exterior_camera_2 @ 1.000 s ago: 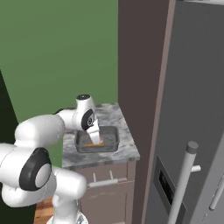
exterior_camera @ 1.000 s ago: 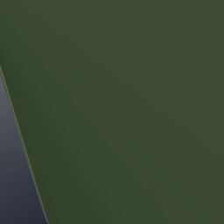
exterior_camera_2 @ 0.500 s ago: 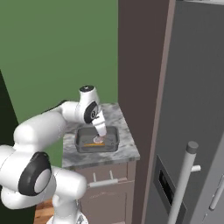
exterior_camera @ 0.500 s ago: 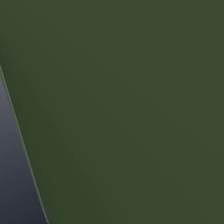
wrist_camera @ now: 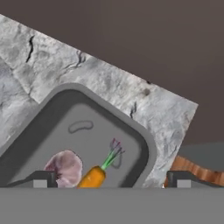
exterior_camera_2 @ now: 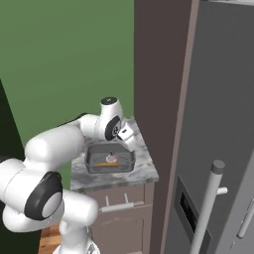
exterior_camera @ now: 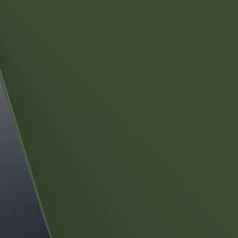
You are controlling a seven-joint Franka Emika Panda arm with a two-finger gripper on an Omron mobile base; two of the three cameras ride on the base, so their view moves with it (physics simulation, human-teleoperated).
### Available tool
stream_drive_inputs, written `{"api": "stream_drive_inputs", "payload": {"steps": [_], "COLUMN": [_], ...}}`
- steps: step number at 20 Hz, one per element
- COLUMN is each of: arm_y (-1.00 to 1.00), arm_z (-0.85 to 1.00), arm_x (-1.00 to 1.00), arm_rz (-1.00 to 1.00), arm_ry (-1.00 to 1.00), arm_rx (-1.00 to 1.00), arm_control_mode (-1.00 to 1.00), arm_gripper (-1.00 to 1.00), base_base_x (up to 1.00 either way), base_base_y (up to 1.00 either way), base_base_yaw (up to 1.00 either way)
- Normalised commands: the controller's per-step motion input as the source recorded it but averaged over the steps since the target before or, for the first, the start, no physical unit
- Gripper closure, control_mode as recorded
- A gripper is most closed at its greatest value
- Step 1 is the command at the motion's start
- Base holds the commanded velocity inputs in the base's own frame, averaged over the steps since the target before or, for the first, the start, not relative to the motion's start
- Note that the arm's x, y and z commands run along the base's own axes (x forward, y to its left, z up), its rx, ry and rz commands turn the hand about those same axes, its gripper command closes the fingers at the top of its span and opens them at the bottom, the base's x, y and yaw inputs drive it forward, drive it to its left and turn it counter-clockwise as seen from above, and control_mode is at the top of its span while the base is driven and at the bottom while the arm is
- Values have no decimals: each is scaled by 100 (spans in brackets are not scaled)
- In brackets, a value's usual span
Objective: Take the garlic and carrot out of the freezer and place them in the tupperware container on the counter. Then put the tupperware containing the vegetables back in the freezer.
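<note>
- Resting inside the tupperware container (wrist_camera: 144,144), the garlic (wrist_camera: 64,167) and carrot (wrist_camera: 92,177) lie side by side near its centre.
- The gripper (wrist_camera: 109,179) has lifted away, jaws spread, holding nothing.
- The container sits mid-counter (exterior_camera_2: 144,163); returning it to the freezer (exterior_camera_2: 218,124) remains.

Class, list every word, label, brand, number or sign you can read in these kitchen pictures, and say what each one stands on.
None: no readable text anywhere.
Tray, garlic, carrot: plain, no label.
Counter: marbling only.
Freezer: a dark panel on its door, no legible marks.
</note>
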Motion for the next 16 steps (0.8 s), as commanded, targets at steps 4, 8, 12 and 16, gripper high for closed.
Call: {"api": "stream_drive_inputs", "payload": {"steps": [4,8,12,16], "arm_y": [-18,-16,-9,-4], "arm_z": [0,-11,-28,-35], "arm_x": [0,0,0,0], "arm_rz": [20,15,11,10], "arm_ry": [0,2,2,0], "arm_rx": [-1,0,0,-1], "arm_control_mode": [-100,-100,-100,-100], "arm_gripper": [-100,-100,-100,-100], "base_base_x": [0,0,0,0], "base_base_y": [0,0,0,0], "base_base_yaw": [0,0,0,0]}}
